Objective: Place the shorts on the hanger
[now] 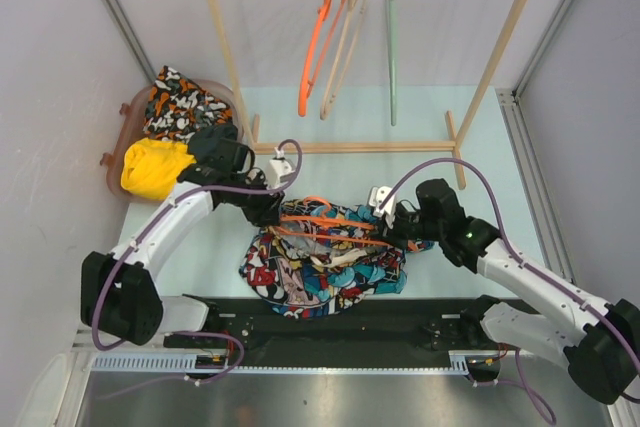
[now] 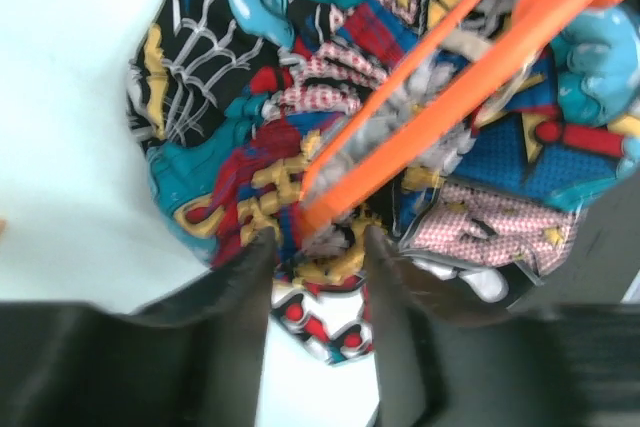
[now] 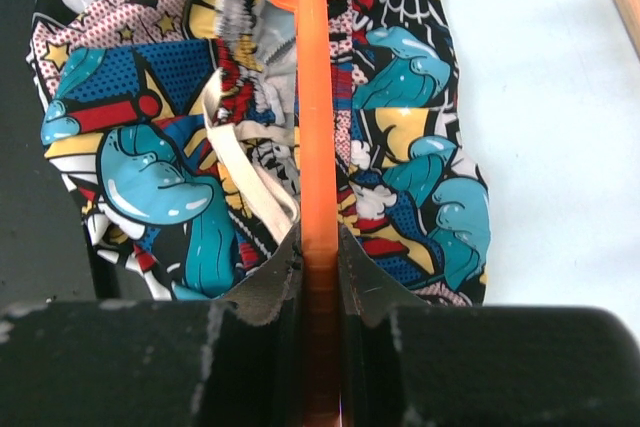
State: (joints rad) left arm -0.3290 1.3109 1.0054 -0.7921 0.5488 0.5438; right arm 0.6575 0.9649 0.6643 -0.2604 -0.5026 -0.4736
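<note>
The hanger (image 1: 322, 219) lay on the shorts (image 1: 300, 282); nothing hung yet.
The right fingers (image 3: 268, 285) clenched the hanger; the left fingers (image 2: 240, 292) stood released, its tip between them.

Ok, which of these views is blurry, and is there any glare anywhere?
Left wrist: soft all over, the shorts print smeared, the fingers a dark blur. Right wrist: sharp on the shorts and hanger, only its near fingers soft. Top: evenly lit, faint shadows, a dull sheen on the metal strip at the bottom.
</note>
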